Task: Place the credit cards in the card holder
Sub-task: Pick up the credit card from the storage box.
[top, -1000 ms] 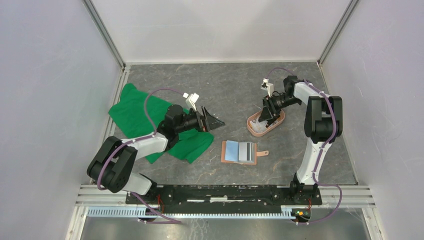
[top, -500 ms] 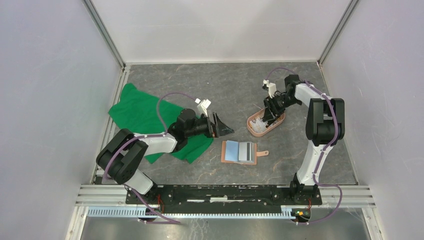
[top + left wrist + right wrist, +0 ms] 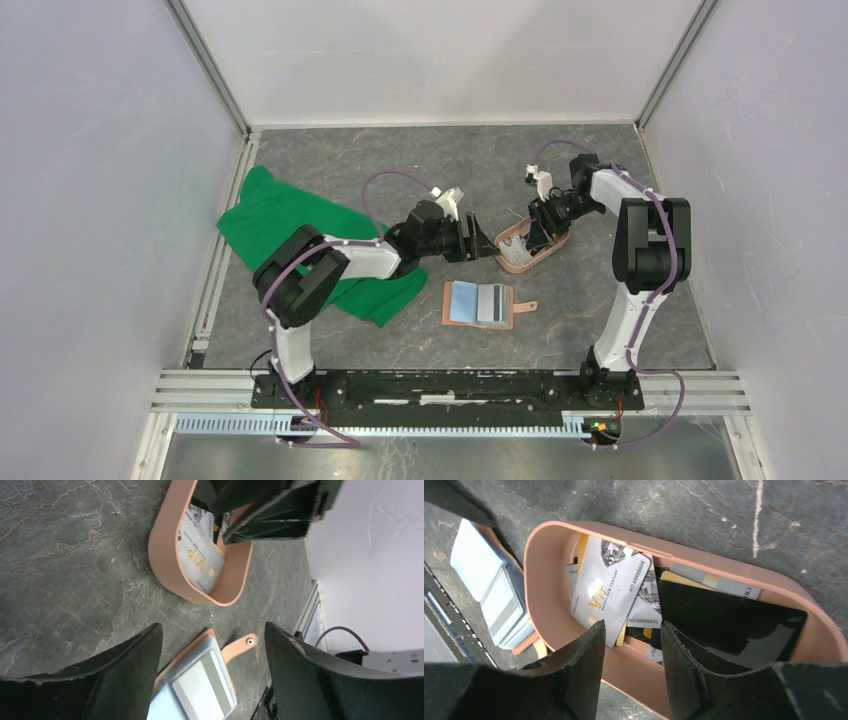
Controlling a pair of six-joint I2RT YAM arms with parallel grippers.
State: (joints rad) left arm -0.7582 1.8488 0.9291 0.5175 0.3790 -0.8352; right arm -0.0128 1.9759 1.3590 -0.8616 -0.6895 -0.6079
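The credit cards (image 3: 606, 587), silver, pale and one black (image 3: 724, 620), lie piled in a salmon-pink oval tray (image 3: 558, 241). The tan card holder (image 3: 478, 304) lies open on the table in front of the tray, with a grey card in its blue-grey pocket (image 3: 200, 687) and its strap tab (image 3: 240, 645) pointing right. My right gripper (image 3: 631, 627) is open at the tray's near wall, just above the cards, holding nothing. Open and empty too, my left gripper (image 3: 480, 243) hovers just left of the tray, above the card holder's far edge.
A crumpled green cloth (image 3: 290, 235) lies at the left, under the left arm. The tray's left end (image 3: 165, 545) is close to the left fingers. White walls and a metal rail (image 3: 307, 615) bound the dark stone-patterned table.
The left arm has swung right from over the green cloth to just beside the tray, and its jaws have narrowed a little. The right gripper has stayed at the tray, shifting only slightly.
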